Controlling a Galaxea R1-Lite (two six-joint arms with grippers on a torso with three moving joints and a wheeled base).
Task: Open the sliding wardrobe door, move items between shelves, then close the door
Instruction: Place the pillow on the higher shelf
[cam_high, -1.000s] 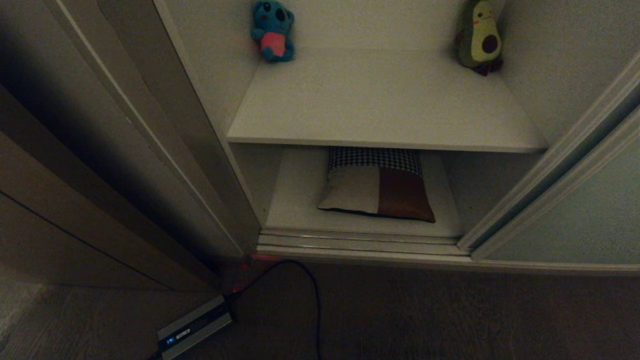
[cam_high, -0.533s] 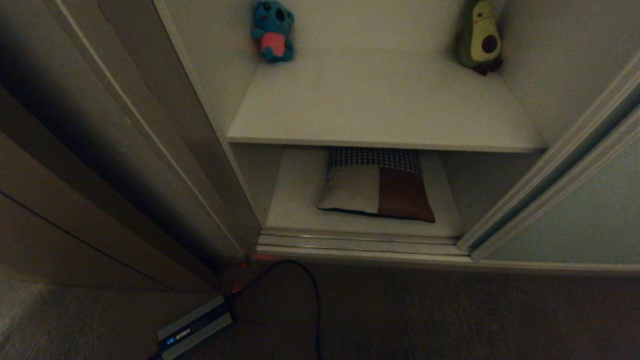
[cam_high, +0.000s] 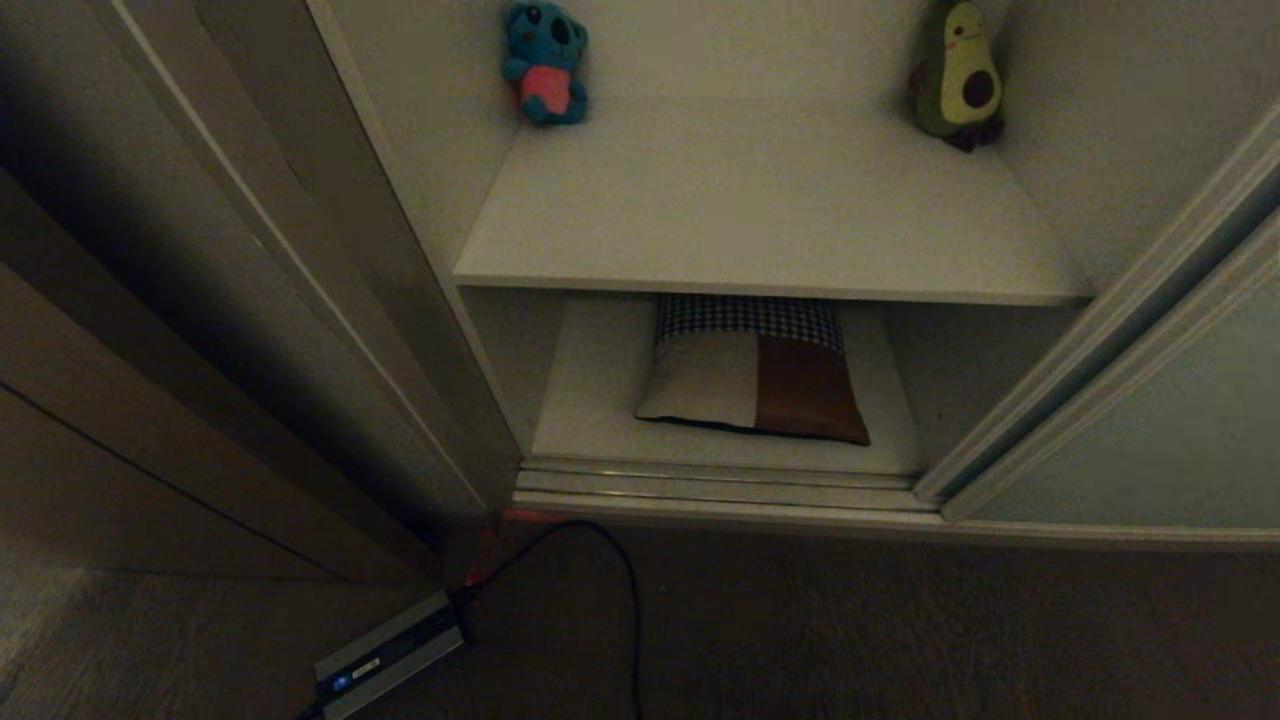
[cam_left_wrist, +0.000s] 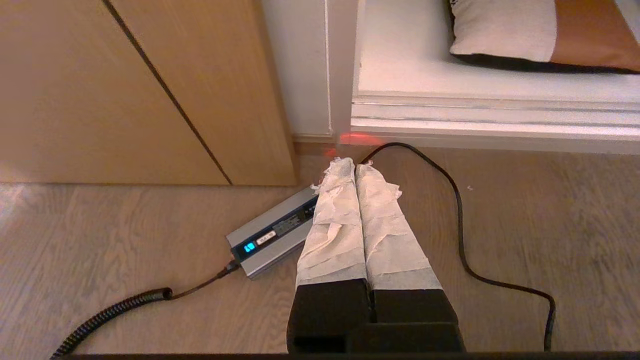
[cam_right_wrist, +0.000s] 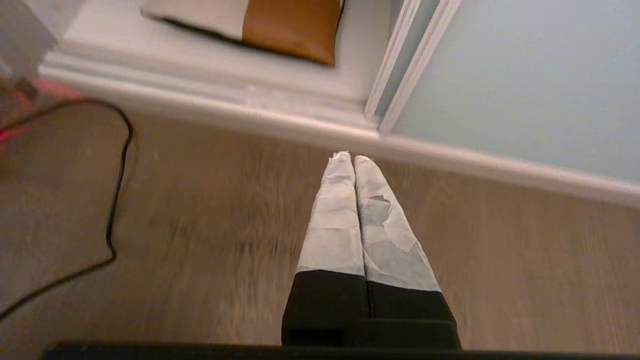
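1. Head view, far left: brown wooden panelling (cam_high: 150, 420) stands beside the wardrobe's left wall, and a grey power brick (cam_high: 388, 655) with a black cable (cam_high: 625, 600) lies on the wood floor (cam_high: 900, 640) before it.
2. My left gripper (cam_left_wrist: 348, 162) hangs above and well back from the brick, its taped fingers (cam_left_wrist: 335, 225) pressed together, holding nothing.
3. On the upper shelf (cam_high: 770, 210), the teal koala plush (cam_high: 545, 62) sits in the back left corner against the wall.
4. On the lower shelf (cam_high: 590, 400), the cushion (cam_high: 755, 375) lies flat near the middle, its houndstooth band toward the back and its front edge near the shelf's front edge.
5. The green avocado plush (cam_high: 957, 70) stands in the upper shelf's back right corner.
6. My right gripper (cam_right_wrist: 348, 159) hovers well back from the ribbed floor track (cam_high: 720, 485), its fingers (cam_right_wrist: 335, 220) closed on nothing.
7. The sliding wardrobe door (cam_high: 1170, 430) stands slid to the right, leaving both shelves uncovered.
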